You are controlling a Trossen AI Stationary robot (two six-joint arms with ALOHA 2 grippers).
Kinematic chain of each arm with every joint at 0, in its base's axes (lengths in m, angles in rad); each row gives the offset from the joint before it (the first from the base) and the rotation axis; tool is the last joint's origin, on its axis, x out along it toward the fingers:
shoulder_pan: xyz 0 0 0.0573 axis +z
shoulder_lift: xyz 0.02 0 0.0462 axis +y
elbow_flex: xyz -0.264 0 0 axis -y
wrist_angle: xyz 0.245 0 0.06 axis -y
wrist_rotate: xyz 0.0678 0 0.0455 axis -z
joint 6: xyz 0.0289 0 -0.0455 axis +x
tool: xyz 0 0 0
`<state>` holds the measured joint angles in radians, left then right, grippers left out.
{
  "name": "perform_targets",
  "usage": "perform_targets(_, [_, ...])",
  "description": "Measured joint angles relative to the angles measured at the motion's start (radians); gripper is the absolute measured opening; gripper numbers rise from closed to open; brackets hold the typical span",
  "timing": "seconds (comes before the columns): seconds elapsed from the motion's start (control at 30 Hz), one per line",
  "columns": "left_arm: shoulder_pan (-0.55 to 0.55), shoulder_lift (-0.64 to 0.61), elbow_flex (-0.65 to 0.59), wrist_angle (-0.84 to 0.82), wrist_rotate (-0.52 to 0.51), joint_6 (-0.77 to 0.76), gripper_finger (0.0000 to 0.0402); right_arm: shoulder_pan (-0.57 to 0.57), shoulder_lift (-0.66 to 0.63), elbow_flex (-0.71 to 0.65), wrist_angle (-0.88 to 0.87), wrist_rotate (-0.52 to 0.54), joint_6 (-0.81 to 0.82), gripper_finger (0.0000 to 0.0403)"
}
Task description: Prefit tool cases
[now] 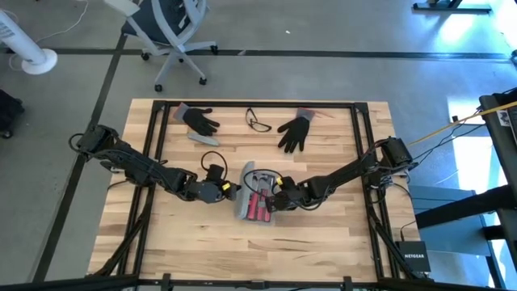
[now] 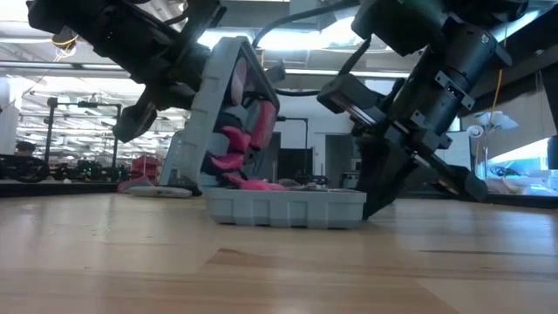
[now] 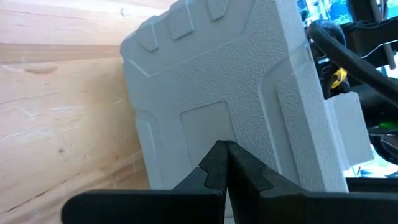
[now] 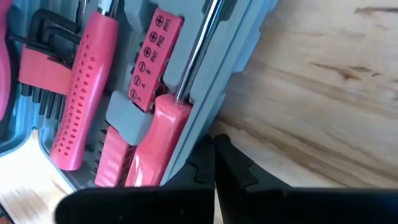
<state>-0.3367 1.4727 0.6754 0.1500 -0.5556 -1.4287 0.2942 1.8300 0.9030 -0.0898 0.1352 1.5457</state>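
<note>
The blue-grey tool case (image 1: 254,194) lies open at the table's middle, with pink tools in its recesses (image 4: 84,93). Its base (image 2: 288,208) rests flat on the wood. Its lid (image 2: 218,113) stands tilted up from the hinge side. My left gripper (image 3: 222,144) is shut, its tips at the lid's outer face. My right gripper (image 4: 214,140) is shut and points steeply down, at the base's outer wall on the side away from the lid. My left gripper touches the lid's textured outer face (image 3: 217,121) with its shut fingertips. It comes from the table's left, slanting a little downward. The lid leans tilted over the base. My right gripper has its shut fingertips (image 2: 370,205) against the base's outer wall (image 4: 202,121), down at the tabletop. It comes from the table's right, slanting down. The base stays flat on the wood.
Two black gloves (image 1: 199,120) (image 1: 295,131), a pair of glasses (image 1: 258,121) and a small grey bar (image 1: 202,138) lie near the far edge. Bare wood stretches in front of the case toward the near edge (image 1: 258,250).
</note>
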Motion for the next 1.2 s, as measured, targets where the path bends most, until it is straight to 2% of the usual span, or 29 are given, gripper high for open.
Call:
perform_targets(0.27, [0.000, 0.006, 0.000, 0.006, -0.003, -0.002, 0.0000, 0.000, -0.004, -0.002, 0.016, 0.014, -0.027, 0.0000])
perform_targets(0.6, [0.000, 0.090, 0.000, 0.129, 0.035, -0.011, 0.0000, 0.000, -0.031, -0.002, 0.022, 0.011, -0.046, 0.0000])
perform_targets(0.7, [0.000, 0.092, 0.000, 0.128, 0.051, -0.011, 0.0000, 0.000, -0.080, -0.001, -0.053, 0.003, -0.122, 0.0000])
perform_targets(0.87, [0.001, 0.094, 0.000, 0.124, 0.056, -0.003, 0.0000, -0.014, -0.178, 0.001, -0.337, 0.004, -0.251, 0.0000])
perform_targets(0.97, [0.011, 0.099, 0.000, 0.123, 0.059, -0.002, 0.0000, -0.028, -0.243, 0.001, -0.470, 0.031, -0.274, 0.0000])
perform_targets(1.2, [0.051, 0.104, 0.000, 0.185, 0.090, 0.073, 0.0000, -0.035, -0.353, 0.001, -0.521, 0.126, -0.268, 0.0000])
